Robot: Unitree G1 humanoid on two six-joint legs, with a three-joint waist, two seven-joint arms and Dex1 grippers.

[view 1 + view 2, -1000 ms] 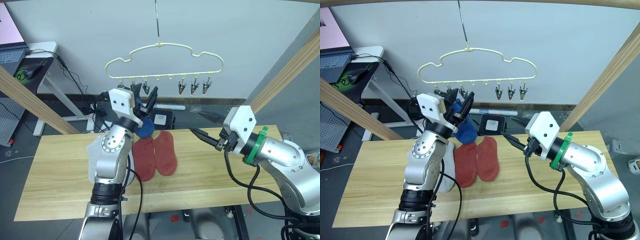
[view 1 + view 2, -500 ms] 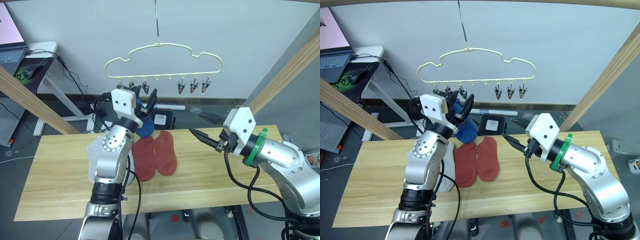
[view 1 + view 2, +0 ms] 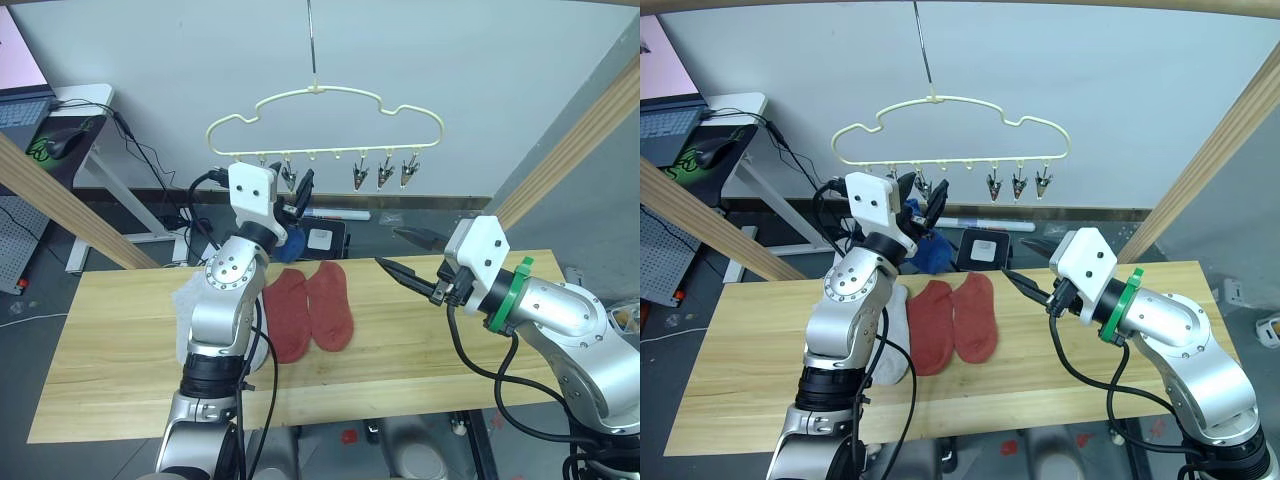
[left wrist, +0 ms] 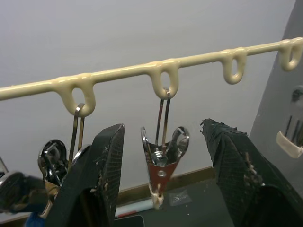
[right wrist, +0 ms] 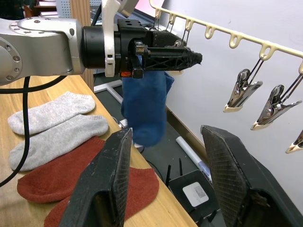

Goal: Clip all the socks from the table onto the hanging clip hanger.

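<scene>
Left gripper (image 4: 161, 156) is sitting raised at the clip hanger (image 3: 325, 100), fingers spread, straddling one silver clip (image 4: 160, 163) hanging from a loop of the lower bar; fingers aren't touching the clip. In the right wrist view a blue sock (image 5: 143, 111) is hanging down just beside the left gripper, near the leftmost clips; can't tell whether a clip is gripping it or what is holding it.

Right gripper (image 3: 402, 252) is hovering above the table (image 3: 120, 340) at about 3 o'clock of the sock group, fingers spread, holding nothing, tips pointing toward 9 o'clock.

On the table: two rust red socks (image 3: 312, 308) are lying flat side by side, touching, near the middle. Two light grey socks (image 5: 57, 124) are lying at 9 o'clock of the red pair, partly hidden behind the left arm in the head views.

Hanger is hanging by its metal hook (image 3: 312, 40) above the far edge of the table; three clips (image 3: 383, 172) toward its 3 o'clock end are hanging empty.
</scene>
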